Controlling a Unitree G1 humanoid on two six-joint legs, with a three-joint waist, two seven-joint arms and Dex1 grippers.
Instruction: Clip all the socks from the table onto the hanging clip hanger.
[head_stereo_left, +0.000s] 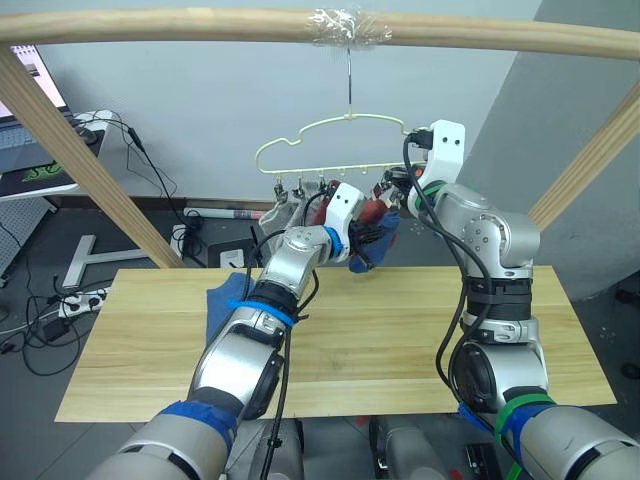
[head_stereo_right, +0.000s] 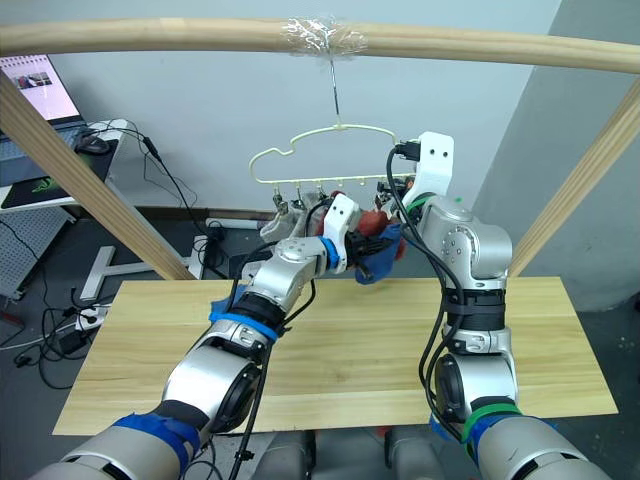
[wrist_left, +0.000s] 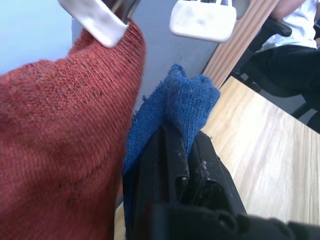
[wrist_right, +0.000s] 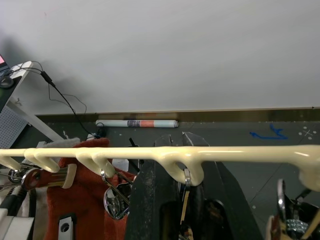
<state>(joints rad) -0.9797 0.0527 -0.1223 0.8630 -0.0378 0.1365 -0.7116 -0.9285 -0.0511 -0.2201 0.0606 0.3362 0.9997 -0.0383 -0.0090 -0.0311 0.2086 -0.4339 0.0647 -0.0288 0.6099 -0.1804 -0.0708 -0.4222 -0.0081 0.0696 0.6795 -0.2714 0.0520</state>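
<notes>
The pale-yellow clip hanger (head_stereo_left: 340, 150) hangs by its hook from the top pole, over the far edge of the table (head_stereo_left: 400, 340). My left gripper (head_stereo_left: 368, 243) is raised just under the hanger's right part and is shut on a blue sock (wrist_left: 180, 105). That sock sits right beside a rust-red sock (wrist_left: 60, 140) held in a clip. My right gripper (wrist_right: 186, 175) is up at the lower bar, its fingers closed around a metal clip (wrist_right: 186, 181). Light grey socks (head_stereo_left: 280, 212) hang from the left clips. A second blue sock (head_stereo_left: 222, 305) lies on the table's left part, partly behind my left arm.
Slanted wooden poles stand at the left (head_stereo_left: 80, 165) and the right (head_stereo_left: 590, 160) under the top pole (head_stereo_left: 200, 25). A desk with a laptop (head_stereo_left: 30, 150) and floor cables (head_stereo_left: 70, 300) lie beyond the table's left end. A seated person (wrist_left: 295, 35) is past the table.
</notes>
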